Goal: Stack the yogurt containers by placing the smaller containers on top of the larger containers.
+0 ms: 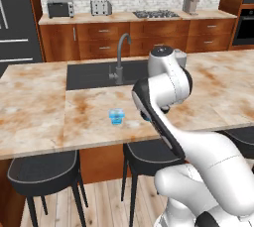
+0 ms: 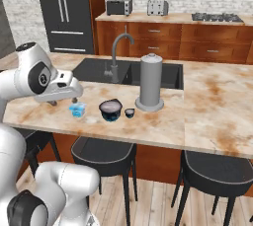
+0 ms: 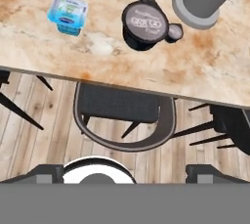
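A: Where are the cups?
B: Near the marble counter's [image 2: 207, 121] front edge: translucent light-blue cup [image 2: 77, 110], squat navy tub [image 2: 110, 110], tiny dark cup [image 2: 129, 113] just beside it.
A: Claw [image 2: 53, 102]?
B: Wide, empty, above that front edge.

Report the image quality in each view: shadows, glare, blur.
Left base view: soft and grainy, the light-blue cup blurry, no glare. Right base view: even light, faint shadows under the navy tub and grey cylinder. Hand view: sharpest, tub lid lettering partly legible, tiny cup soft.
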Controlling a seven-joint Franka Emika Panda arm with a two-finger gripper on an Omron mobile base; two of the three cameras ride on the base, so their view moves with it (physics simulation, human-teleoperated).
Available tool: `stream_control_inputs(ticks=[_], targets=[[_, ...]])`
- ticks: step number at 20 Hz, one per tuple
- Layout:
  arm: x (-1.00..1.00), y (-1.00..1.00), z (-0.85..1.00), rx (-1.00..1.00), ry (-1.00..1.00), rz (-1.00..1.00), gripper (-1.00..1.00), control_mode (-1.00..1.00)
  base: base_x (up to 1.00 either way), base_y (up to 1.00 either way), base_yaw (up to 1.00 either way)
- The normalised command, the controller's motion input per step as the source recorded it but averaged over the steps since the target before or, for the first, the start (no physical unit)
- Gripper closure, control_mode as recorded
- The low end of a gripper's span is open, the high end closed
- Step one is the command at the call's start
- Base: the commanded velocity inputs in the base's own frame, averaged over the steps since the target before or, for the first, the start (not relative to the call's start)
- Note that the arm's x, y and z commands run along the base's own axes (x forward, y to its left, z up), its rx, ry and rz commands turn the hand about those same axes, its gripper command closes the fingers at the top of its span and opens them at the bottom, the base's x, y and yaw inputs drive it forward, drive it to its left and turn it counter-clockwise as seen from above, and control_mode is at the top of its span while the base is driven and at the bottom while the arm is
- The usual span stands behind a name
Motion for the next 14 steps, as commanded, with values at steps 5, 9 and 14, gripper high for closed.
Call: stream_control_inputs(ticks=[5,9,14], targets=[[0.0,0.35,-0.24,0.0,0.01,0.0,-1.0,-1.0,0.0,0.0,0.0],[0.0,0.34,-0.27,-0.01,0.0,0.0,-1.0,-1.0,0.0,0.0,0.0],[0.1,0.3,-0.29,-0.02,0.0,0.0,-1.0,-1.0,0.0,0.0,0.0]])
